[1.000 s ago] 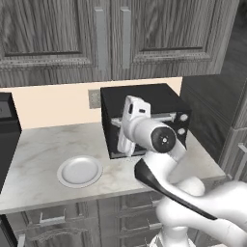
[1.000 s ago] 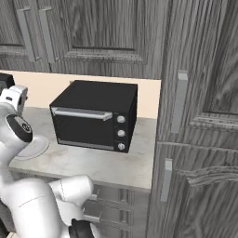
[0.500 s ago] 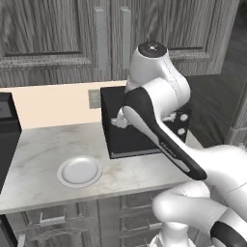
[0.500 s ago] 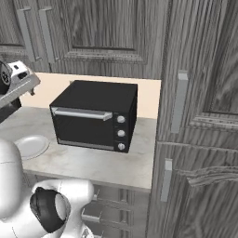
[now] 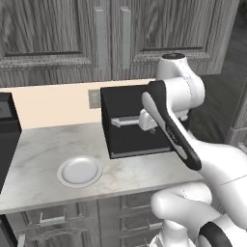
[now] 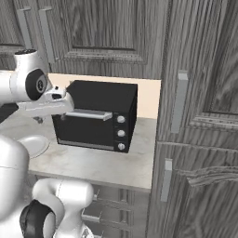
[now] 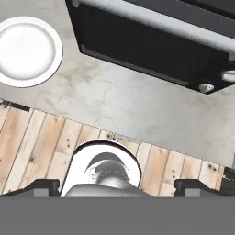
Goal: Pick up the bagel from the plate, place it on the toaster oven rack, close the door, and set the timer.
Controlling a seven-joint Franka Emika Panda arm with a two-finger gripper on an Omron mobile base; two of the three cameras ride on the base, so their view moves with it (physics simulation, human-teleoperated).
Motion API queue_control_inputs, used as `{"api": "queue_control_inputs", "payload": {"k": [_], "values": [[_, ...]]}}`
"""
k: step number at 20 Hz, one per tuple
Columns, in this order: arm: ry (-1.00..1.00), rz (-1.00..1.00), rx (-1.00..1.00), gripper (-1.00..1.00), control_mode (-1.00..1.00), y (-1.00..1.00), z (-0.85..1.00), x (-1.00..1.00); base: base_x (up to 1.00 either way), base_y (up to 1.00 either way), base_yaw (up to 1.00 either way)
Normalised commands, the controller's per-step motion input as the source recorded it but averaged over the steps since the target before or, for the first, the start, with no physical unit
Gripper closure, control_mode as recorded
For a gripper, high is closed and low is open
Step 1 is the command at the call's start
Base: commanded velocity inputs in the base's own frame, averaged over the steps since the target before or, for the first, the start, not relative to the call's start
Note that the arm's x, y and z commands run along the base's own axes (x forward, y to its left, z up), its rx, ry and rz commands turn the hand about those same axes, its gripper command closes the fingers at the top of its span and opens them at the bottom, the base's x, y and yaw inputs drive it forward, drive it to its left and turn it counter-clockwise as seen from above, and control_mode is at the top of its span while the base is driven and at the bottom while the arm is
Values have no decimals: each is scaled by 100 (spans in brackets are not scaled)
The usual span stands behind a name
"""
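Below the released pincer (image 7: 117,186), the plate (image 7: 28,51) lies bare on the desk (image 7: 137,114); door (image 7: 151,48) looks shut, so probably only the timer remains.

arm: swung from low before toaster oven (image 5: 137,120) to raised | end effector (image 7: 117,186): now faces down

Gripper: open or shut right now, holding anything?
Gripper: open, jaws wide apart, nothing between them; it looks down over the counter edge, with the plate off to one side.
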Motion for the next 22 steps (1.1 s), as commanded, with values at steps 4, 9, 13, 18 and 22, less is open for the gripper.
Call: {"api": "queue_control_inputs", "payload": {"k": [4, 9, 13, 18, 22], "values": [[0, -39, 0, -100, -100, -81, -63, -2, 0, 0, 0], [0, -25, -4, -100, -100, -68, -32, 0, 0, 0, 0], [-12, -18, -9, -100, -100, -62, -33, 4, 0, 0, 0], [-21, -11, -9, -100, -100, -52, -37, 18, 0, 0, 0], [-18, -5, -4, -100, -100, -51, -38, 21, 0, 0, 0]]}}
